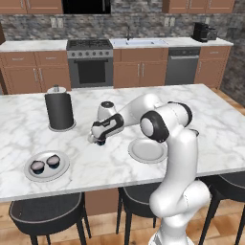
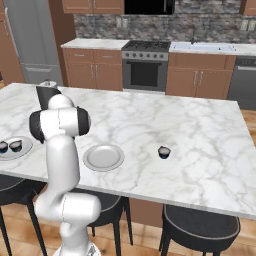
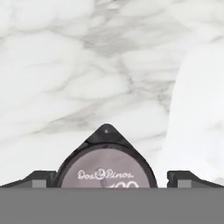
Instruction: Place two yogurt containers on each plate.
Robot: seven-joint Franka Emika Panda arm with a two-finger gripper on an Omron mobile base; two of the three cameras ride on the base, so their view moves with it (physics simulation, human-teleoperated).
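Already 2 yogurt cups [image 1: 45,164] sit on the left plate [image 1: 28,173], and the fingers [image 3: 107,183] are around another cup [image 3: 106,168].

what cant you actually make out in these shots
- Whether the claw grips the yogurt container: hand view, the bottom edge cuts off both.
- The print under the container's top line: hand view, cut by the same edge.
- The claw's fingers: left base view, too small and dark against the hand.
- The black cylinder: right base view, mostly behind the arm.
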